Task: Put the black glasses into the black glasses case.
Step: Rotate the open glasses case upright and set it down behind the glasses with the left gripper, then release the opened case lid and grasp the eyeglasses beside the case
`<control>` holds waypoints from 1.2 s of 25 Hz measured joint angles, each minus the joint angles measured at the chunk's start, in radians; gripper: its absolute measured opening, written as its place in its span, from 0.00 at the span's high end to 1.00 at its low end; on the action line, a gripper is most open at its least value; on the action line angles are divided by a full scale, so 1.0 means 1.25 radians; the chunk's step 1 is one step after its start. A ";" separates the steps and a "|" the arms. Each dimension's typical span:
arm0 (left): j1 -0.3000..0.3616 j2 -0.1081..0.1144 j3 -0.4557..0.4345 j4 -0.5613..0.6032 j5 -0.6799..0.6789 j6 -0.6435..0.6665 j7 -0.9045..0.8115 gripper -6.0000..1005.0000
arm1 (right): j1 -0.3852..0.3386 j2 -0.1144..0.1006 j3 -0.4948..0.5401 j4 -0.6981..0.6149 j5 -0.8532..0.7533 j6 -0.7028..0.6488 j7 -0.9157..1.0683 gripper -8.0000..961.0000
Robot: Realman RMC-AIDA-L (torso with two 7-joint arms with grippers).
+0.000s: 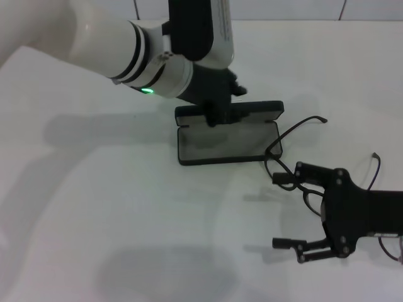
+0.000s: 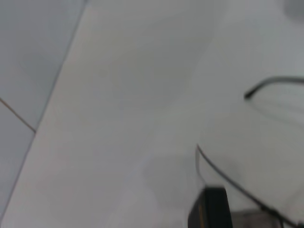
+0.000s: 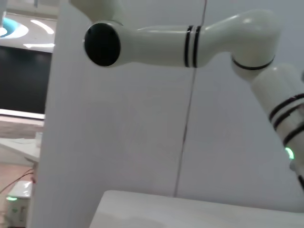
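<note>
On the white desk [image 1: 94, 207], the black glasses case [image 1: 228, 139] lies open, its lid propped upright at the far edge and its grey-lined tray facing up. The left pincer [image 1: 221, 116] is at the lid; whether its fingers grip the rim cannot be told. The right pincer [image 1: 286, 211] hovers near the desk's right side with fingers spread apart, holding nothing. The black glasses [image 1: 296, 154] rest unfolded just right of the case, one lens rim touching its corner. No legible writing shows.
</note>
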 joint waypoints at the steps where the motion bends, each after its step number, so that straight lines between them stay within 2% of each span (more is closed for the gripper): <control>1: 0.001 0.001 -0.002 0.002 -0.009 0.001 -0.002 0.74 | -0.001 0.000 0.007 0.000 0.000 0.000 0.001 0.08; 2: 0.006 0.001 -0.010 0.011 -0.036 0.004 -0.005 0.74 | -0.002 0.001 0.018 0.000 -0.001 0.000 0.002 0.08; 5: 0.040 0.002 -0.040 0.028 -0.127 0.008 0.001 0.61 | -0.012 0.004 0.067 0.000 0.001 -0.001 0.011 0.08; 9: 0.118 0.001 -0.079 0.026 -0.303 -0.001 0.062 0.43 | -0.052 0.017 0.232 -0.047 -0.022 0.024 0.083 0.08; 11: 0.151 0.002 -0.090 0.019 -0.365 -0.003 0.093 0.33 | -0.075 0.002 0.283 -0.140 -0.094 0.083 0.171 0.08; 12: 0.163 0.003 -0.094 0.017 -0.381 -0.001 0.095 0.28 | -0.092 -0.013 0.287 -0.208 -0.146 0.130 0.235 0.08; 14: 0.174 0.004 -0.102 0.016 -0.385 0.006 0.088 0.27 | -0.140 -0.043 0.290 -0.409 -0.285 0.276 0.429 0.08; 16: 0.182 0.002 -0.106 0.014 -0.386 0.007 0.089 0.26 | -0.180 -0.051 0.295 -0.584 -0.434 0.387 0.595 0.08; 17: 0.187 0.001 -0.105 0.011 -0.386 0.007 0.090 0.25 | -0.205 -0.042 0.312 -0.689 -0.560 0.437 0.710 0.08; 18: 0.189 0.001 -0.105 0.009 -0.386 0.006 0.091 0.25 | -0.223 -0.020 0.334 -0.777 -0.682 0.465 0.807 0.08; 19: 0.191 0.002 -0.105 0.006 -0.385 0.006 0.092 0.24 | -0.242 0.005 0.359 -0.846 -0.797 0.481 0.895 0.12; 20: 0.191 0.002 -0.105 0.003 -0.383 0.005 0.092 0.23 | -0.255 0.030 0.384 -0.906 -0.904 0.477 0.967 0.16; 21: 0.189 0.002 -0.105 -0.002 -0.381 0.005 0.092 0.23 | -0.268 0.061 0.407 -0.983 -1.037 0.450 1.068 0.16; 22: 0.185 0.002 -0.105 -0.008 -0.380 0.005 0.092 0.22 | -0.271 0.071 0.412 -1.011 -1.092 0.430 1.109 0.16; 23: 0.178 0.002 -0.105 -0.018 -0.380 0.004 0.092 0.22 | -0.267 0.078 0.411 -1.046 -1.167 0.399 1.170 0.16; 25: 0.166 0.004 -0.106 -0.033 -0.380 0.003 0.092 0.22 | -0.250 0.080 0.398 -1.071 -1.247 0.356 1.255 0.16; 30: 0.146 0.004 -0.107 -0.051 -0.376 0.003 0.094 0.22 | -0.218 0.082 0.364 -1.086 -1.352 0.316 1.393 0.19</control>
